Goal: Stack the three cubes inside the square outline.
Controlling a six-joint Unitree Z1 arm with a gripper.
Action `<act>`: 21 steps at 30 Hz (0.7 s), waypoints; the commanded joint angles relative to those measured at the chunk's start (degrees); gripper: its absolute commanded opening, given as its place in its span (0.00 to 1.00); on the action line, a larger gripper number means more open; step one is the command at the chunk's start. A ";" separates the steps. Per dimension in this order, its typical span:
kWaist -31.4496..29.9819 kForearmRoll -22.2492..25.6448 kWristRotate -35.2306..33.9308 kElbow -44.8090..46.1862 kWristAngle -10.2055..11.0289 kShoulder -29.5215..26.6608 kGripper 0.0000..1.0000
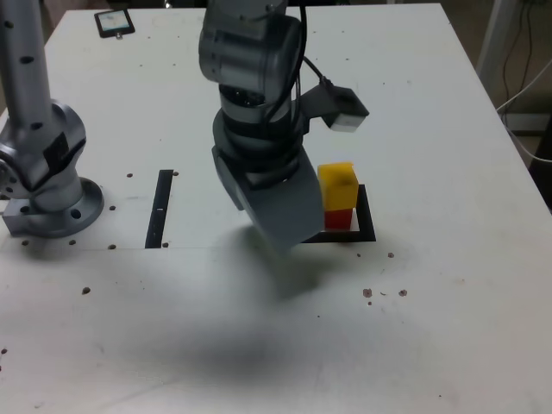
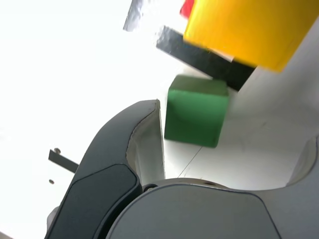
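Observation:
A yellow cube (image 1: 338,183) sits on top of a red cube (image 1: 339,219) inside the black square outline (image 1: 367,217). My gripper (image 1: 289,233) hangs low just to the exterior view's left of that stack and hides the green cube there. The wrist view shows the green cube (image 2: 194,114) resting on the table just outside the outline's tape (image 2: 199,55). It lies below the spread fingers of my gripper (image 2: 234,129), nearer to one finger (image 2: 144,129) than to the other. The gripper is open. The yellow cube (image 2: 249,30) and a sliver of the red cube (image 2: 187,7) show beyond it.
A straight black tape strip (image 1: 159,207) lies on the white table at the exterior view's left of the gripper. A second grey arm's base (image 1: 47,181) stands at the far left. A small dark device (image 1: 114,21) lies at the table's back edge.

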 commanded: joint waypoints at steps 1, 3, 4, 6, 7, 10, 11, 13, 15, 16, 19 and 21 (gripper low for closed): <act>0.55 -0.51 0.15 -0.25 0.26 0.59 0.99; 0.92 -0.94 0.15 -0.23 0.36 0.99 0.97; 1.21 -1.32 0.15 -0.14 0.45 1.35 0.96; 1.66 -2.05 0.15 0.10 0.61 1.95 0.94; 1.86 -2.43 0.15 0.25 0.69 2.21 0.93; 2.33 -3.27 0.08 0.62 1.04 2.75 0.90; 2.40 -3.42 0.03 0.72 1.13 2.83 0.89; 2.45 -3.56 -0.13 0.93 1.29 2.88 0.87; 2.47 -3.65 -0.37 1.20 1.40 2.89 0.83; 2.47 -3.71 -0.53 1.37 1.47 2.88 0.81; 2.47 -4.06 -1.06 1.92 1.64 2.69 0.74; 2.47 -4.40 -1.54 2.28 1.79 2.52 0.67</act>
